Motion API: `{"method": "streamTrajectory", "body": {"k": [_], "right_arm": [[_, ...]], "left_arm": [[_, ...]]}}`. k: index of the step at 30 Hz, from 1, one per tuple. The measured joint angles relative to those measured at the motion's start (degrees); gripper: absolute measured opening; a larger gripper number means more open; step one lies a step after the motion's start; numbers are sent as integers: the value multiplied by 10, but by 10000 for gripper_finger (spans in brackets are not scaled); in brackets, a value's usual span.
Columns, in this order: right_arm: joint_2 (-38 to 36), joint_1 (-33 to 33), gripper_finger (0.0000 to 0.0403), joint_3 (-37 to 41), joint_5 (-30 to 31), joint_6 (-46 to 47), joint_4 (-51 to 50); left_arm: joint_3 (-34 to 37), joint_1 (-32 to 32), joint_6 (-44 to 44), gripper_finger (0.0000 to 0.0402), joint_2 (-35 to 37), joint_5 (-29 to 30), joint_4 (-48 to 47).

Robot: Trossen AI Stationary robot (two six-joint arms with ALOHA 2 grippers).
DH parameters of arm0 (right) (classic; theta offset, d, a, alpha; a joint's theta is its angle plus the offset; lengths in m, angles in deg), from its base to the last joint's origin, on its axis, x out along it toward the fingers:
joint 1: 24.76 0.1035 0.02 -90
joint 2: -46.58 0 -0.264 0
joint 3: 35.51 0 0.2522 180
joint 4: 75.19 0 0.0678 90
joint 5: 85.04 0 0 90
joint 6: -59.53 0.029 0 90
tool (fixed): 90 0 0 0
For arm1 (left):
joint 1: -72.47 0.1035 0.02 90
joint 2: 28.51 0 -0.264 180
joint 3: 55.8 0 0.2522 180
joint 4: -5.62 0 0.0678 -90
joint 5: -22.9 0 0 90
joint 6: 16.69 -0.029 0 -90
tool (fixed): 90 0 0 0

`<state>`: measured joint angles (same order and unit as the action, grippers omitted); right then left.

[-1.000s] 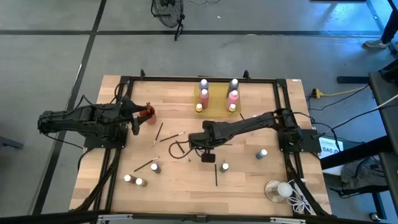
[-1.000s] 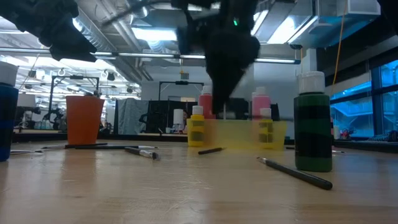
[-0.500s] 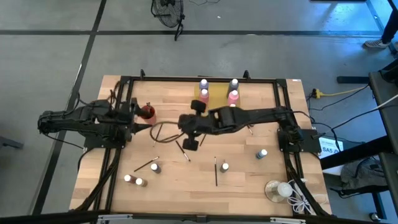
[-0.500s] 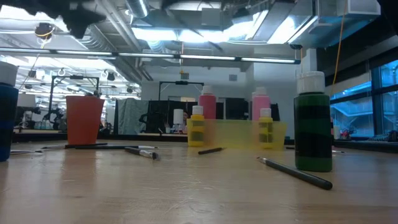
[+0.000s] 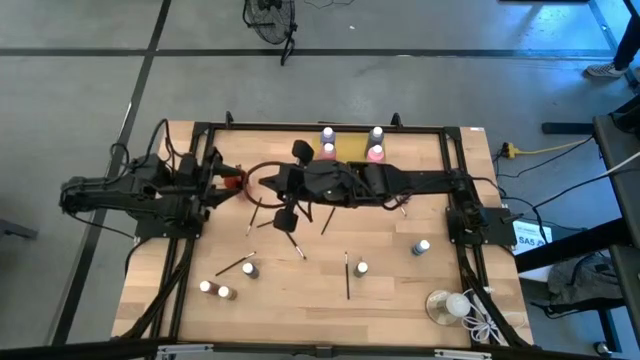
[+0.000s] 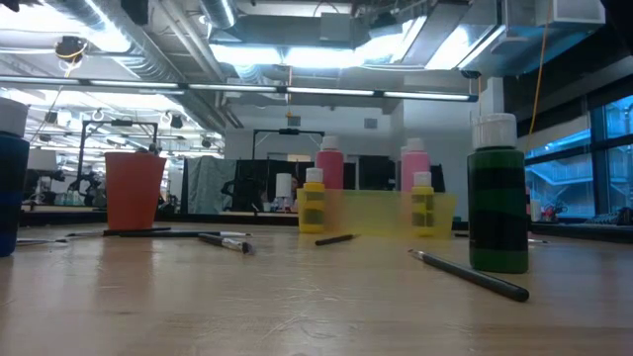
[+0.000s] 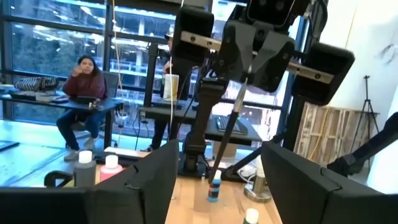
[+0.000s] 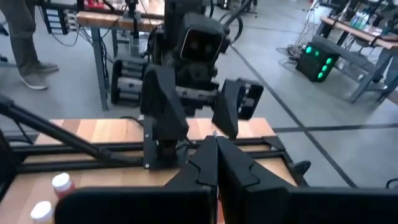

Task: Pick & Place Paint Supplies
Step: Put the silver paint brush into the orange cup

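1. The left gripper (image 5: 216, 182) hangs over the left side of the table (image 5: 400, 300). Its fingers are partly open with nothing between them, and they point toward the middle.
2. An orange cup (image 5: 237, 181) stands just beside that claw, on its inner side.
3. Three white-capped bottles (image 5: 224, 292) and one loose brush (image 5: 235, 265) lie near the table's front left corner, well apart from both claws.
4. The right arm reaches across the table from the right edge. The right gripper (image 8: 215, 154) is raised above the wood and faces the left gripper at close range.
5. Its fingers are pinched tight on a thin dark-handled paintbrush (image 7: 231, 123). The brush hangs slanting down from the claw, clear of the table and in front of the open left fingers.
6. A yellow tray (image 5: 350, 150) sits at the middle of the far edge, holding pink bottles (image 5: 376, 153) among others, behind the right arm.
7. Another brush (image 5: 347, 276) and a small bottle (image 5: 361, 268) lie toward the front edge, mid-table.
8. A blue bottle (image 5: 422, 246) stands near the right edge.
9. A clear round dish (image 5: 446, 305) rests at the front right corner.
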<state>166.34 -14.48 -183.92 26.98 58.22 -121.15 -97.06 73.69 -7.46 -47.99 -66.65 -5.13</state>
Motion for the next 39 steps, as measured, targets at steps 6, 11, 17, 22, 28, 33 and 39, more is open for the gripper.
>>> {"method": "streamTrajectory", "body": {"k": [6,11,17,22,28,33,39], "right_arm": [[0,-2,0,0,-2,-8,34],[0,-5,0,0,-2,-11,43],[0,-8,0,0,-2,-11,42],[0,-9,0,0,-2,-11,42],[0,-13,0,0,-2,-11,43],[0,-16,0,0,-2,-8,43],[3,-18,0,1,-7,-10,45]], "left_arm": [[0,0,0,226,-47,0,52],[0,0,0,226,-92,0,111],[0,0,0,226,-142,-1,169],[0,0,0,226,-173,-1,208],[0,0,-24,226,-188,-15,238],[0,0,-26,226,-210,-17,248],[-14,0,-46,226,-232,-17,273]]}}
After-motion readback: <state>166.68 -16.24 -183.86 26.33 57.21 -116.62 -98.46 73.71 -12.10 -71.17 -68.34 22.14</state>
